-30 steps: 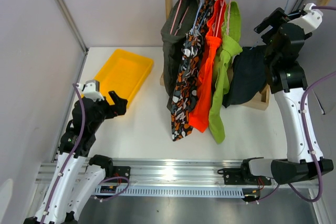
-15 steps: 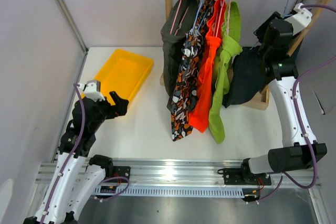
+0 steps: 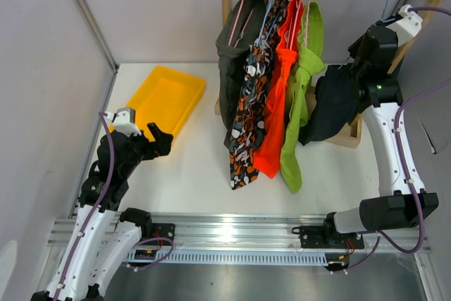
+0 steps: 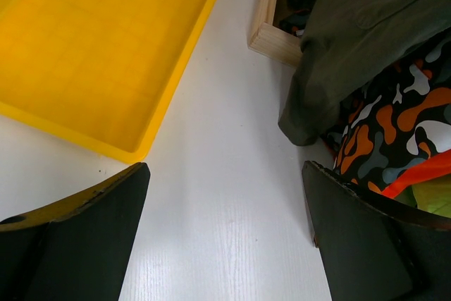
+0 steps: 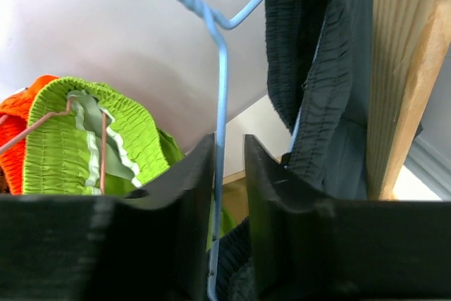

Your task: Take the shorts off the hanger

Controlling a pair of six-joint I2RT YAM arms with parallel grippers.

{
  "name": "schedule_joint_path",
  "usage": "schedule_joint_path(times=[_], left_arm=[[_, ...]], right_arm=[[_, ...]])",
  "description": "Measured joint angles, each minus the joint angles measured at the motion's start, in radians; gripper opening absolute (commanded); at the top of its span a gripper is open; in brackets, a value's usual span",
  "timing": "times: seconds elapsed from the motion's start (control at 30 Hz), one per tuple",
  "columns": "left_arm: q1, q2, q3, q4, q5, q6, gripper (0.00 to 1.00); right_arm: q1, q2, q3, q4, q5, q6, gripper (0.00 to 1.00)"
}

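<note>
Top: navy shorts droop just below right claw; soft, light, limp. Other shorts hang further to its left

Left wrist: left claw wide open, empty, over surface

Right wrist: right claw barely open, blue hanger wire in gap, apparently unpinched. Ribbed waistband just right looks the best grab

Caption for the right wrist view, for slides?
Right gripper, jaws straddling the blue hanger that carries the dark navy shorts; lime green shorts at left.

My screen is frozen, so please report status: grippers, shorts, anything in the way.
Left gripper open, empty, beside yellow tray. Right gripper narrow around blue hanger wire, clamp unconfirmed. Navy shorts hang on it. Wooden post close alongside.
</note>
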State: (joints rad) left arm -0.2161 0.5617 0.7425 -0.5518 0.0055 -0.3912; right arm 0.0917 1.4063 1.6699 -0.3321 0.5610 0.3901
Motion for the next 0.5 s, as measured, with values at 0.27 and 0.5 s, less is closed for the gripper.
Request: schedule_joint_path(times=[0.27, 0.5], left_arm=[[-0.004, 0.000, 0.000, 0.000, -0.001, 0.000, 0.96], [-0.010, 0.000, 0.000, -0.001, -0.002, 0.000, 0.97]], right_arm=[[-0.016, 0.024, 0.005, -0.008, -0.039, 0.002, 0.43], [-0.026, 0.083, 0.006, -0.015, -0.072, 0.000, 0.18]])
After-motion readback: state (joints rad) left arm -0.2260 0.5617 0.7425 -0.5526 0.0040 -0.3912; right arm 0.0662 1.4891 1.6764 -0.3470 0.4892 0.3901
